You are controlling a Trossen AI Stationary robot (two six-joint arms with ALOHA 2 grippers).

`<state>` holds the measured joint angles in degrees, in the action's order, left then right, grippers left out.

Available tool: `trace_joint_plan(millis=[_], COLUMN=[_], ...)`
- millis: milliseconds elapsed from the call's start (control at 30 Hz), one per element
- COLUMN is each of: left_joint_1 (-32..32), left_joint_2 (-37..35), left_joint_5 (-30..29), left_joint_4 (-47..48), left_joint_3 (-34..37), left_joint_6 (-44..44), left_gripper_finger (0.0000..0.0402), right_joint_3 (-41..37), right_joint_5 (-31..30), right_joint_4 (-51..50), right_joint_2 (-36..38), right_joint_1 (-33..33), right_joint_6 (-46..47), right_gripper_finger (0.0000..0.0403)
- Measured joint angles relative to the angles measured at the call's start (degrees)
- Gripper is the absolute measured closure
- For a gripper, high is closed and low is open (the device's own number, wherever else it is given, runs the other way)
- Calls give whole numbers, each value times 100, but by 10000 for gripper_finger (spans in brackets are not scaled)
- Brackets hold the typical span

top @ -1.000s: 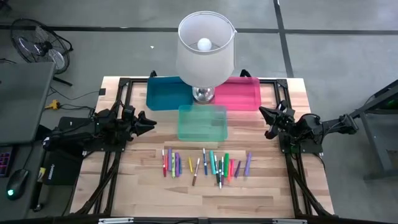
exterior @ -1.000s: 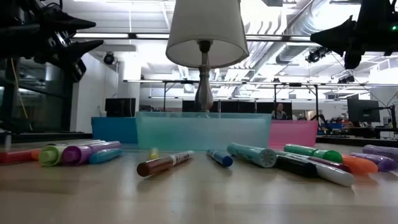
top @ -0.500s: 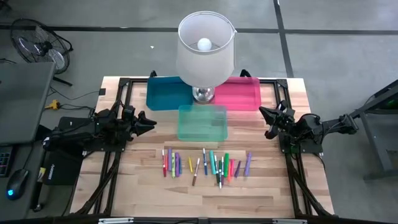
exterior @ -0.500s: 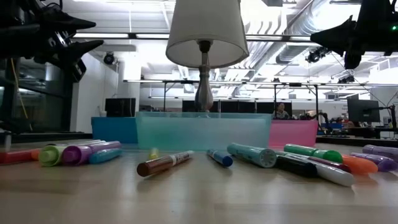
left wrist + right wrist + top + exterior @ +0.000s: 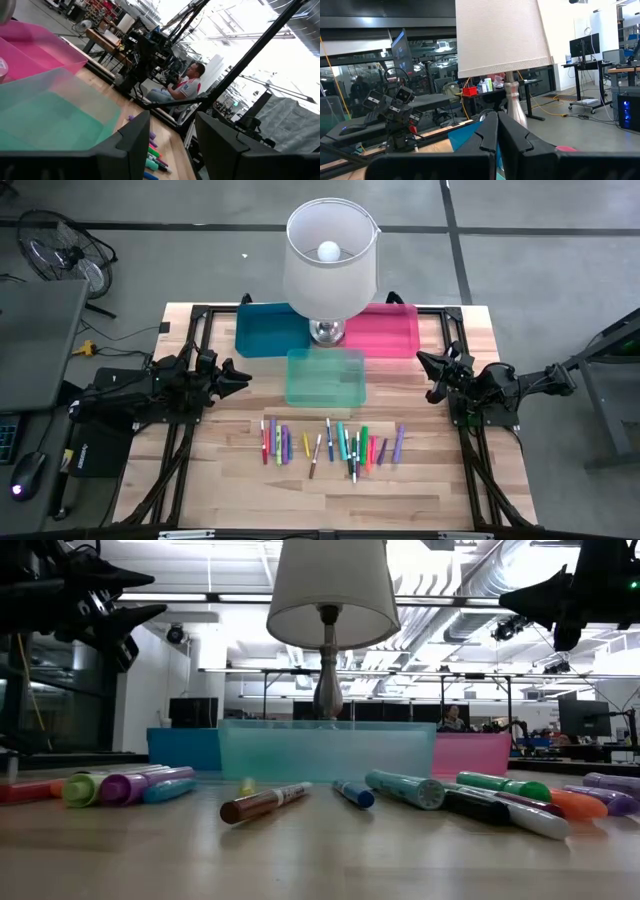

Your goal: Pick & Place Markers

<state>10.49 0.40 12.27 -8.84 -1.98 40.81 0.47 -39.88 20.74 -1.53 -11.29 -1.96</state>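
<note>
- hanging above the table's left edge, the left gripper (image 5: pixel 240 377) holds nothing; its fingers stand apart with a clear gap between them, as the left wrist view shows (image 5: pixel 172 145).
- ahead of those parted fingers sits the green bin (image 5: pixel 325 377), with the pink bin (image 5: pixel 35 50) beyond it; neither touches the gripper.
- the right gripper (image 5: pixel 424 375) hangs over the table's right edge, its fingers pressed together on nothing (image 5: pixel 497 131).
- straight ahead of the closed fingers stands the lamp (image 5: pixel 330 260), its white shade and silvery stem filling the right wrist view; the left arm shows farther off past it.
- the markers (image 5: pixel 330 445) lie in a loose row on the wooden table (image 5: pixel 230 480), nearer the front edge than either gripper, well apart from both sets of fingers and roughly between the two arms.
- all markers rest flat on the wood; none is in a bin and none is touched by a finger.
- in the low view a brown marker (image 5: pixel 263 802) lies foremost, with a purple one (image 5: pixel 145 783) off to one side and a green and an orange one (image 5: pixel 520 790) to the other.
- the blue bin (image 5: pixel 270 328) sits behind the green bin, beside the lamp's base, with the pink bin on the lamp's other side.
- a seated person (image 5: pixel 182 87) shows in the room beyond the left gripper's fingers.
</note>
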Motion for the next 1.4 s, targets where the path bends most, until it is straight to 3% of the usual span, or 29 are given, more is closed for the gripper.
trace_joint_plan(millis=[1200, 1400], left_joint_1=[-1, -1], left_joint_2=[-1, -1], left_joint_5=[21, 20], left_joint_4=[0, 0], left_joint_3=[0, 0], left_joint_6=[-1, 1], left_gripper_finger=[246, 246], right_joint_3=[-1, 0], right_joint_5=[0, 0], right_joint_4=[1, -554], right_joint_2=[0, -1], right_joint_1=[0, 0], right_joint_6=[1, 0], right_gripper_finger=[402, 402])
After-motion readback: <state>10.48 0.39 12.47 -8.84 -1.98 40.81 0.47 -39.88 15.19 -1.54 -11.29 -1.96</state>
